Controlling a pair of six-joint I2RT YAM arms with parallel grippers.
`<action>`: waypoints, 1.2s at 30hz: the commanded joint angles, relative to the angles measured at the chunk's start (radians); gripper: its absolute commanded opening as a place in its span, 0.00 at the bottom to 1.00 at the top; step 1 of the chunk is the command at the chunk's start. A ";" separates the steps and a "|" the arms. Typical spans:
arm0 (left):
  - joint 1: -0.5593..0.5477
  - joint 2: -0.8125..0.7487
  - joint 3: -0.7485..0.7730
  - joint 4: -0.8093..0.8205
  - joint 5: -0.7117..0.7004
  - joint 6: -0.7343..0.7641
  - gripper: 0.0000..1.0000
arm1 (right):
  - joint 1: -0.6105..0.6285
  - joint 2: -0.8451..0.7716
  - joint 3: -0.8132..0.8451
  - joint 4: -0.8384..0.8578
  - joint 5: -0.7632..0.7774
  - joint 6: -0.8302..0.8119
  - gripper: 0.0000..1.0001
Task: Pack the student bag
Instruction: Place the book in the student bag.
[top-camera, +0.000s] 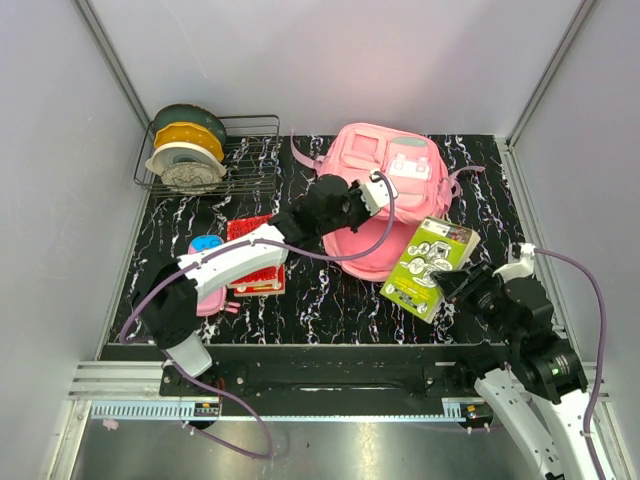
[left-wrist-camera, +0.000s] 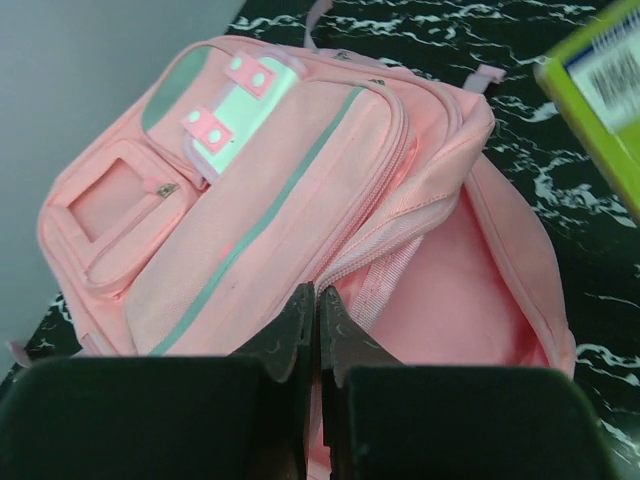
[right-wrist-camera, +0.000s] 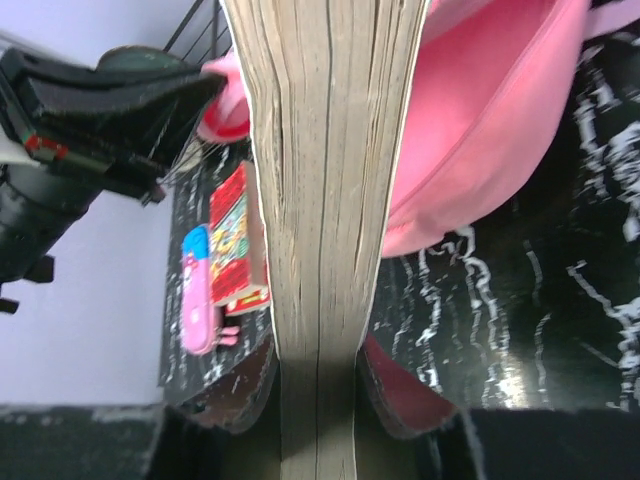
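Student bag (top-camera: 385, 165) lies flat at the back centre of the table, mouth facing the arms; left gripper (top-camera: 375, 195) is pinched shut on the mouth's upper edge, lifting it. Right gripper (top-camera: 447, 284) clamps the green book (top-camera: 430, 262) just right of the mouth; the book's long axis points past the opening, so I'd swing it left.

Green book (left-wrist-camera: 600, 90) partly under R gripper, red book (top-camera: 245, 227) partly under L arm (top-camera: 235, 258) — titles unreadable
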 joint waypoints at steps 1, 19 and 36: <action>0.008 -0.070 0.076 0.203 -0.147 0.003 0.00 | -0.001 0.002 -0.010 0.118 -0.215 0.118 0.00; -0.015 -0.221 0.004 0.222 -0.106 -0.032 0.00 | -0.003 0.226 -0.364 0.815 -0.349 0.386 0.00; -0.048 -0.378 -0.240 0.370 0.003 -0.076 0.00 | -0.004 0.913 -0.402 1.610 -0.299 0.563 0.00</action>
